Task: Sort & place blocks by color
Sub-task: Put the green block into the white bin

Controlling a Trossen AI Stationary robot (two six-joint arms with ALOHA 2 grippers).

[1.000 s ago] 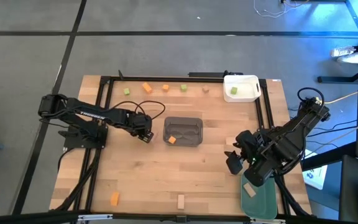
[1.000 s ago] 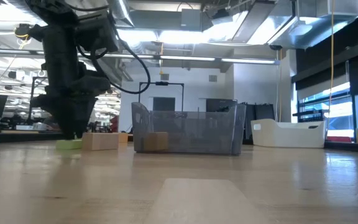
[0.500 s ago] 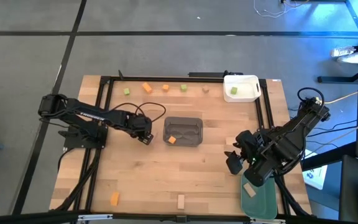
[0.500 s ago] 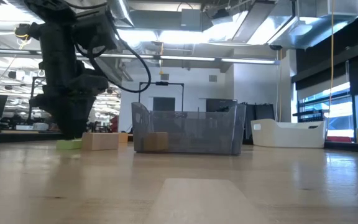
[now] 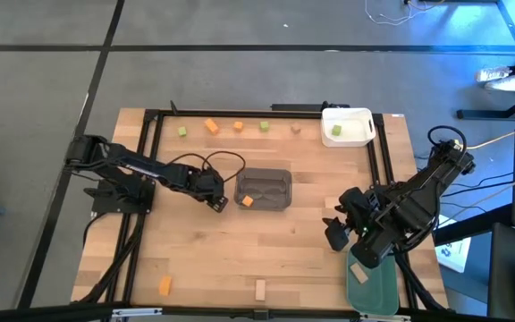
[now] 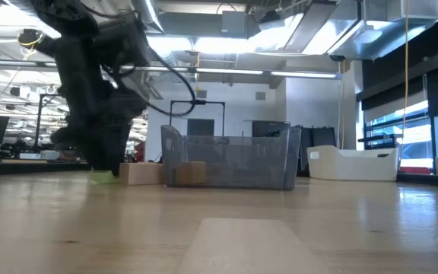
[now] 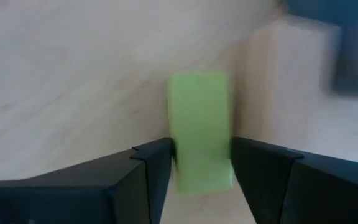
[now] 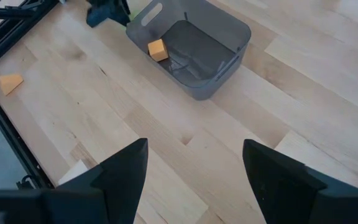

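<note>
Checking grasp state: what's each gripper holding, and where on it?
Left gripper is part open around a light green block's near end, not yet holding it, down at the table. Right gripper is open, empty.

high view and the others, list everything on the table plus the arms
grey tray: one, table centre, orange block inside
white tray: one, far right, green block inside
green tray: one, near right, tan block inside
far-edge blocks: five, green, orange, tan, in a row
near-edge blocks: two, orange and tan
green block at left gripper: one, second tan block alongside
left end effector: part open around green block, beside grey tray
right end effector: open, by green tray
</note>
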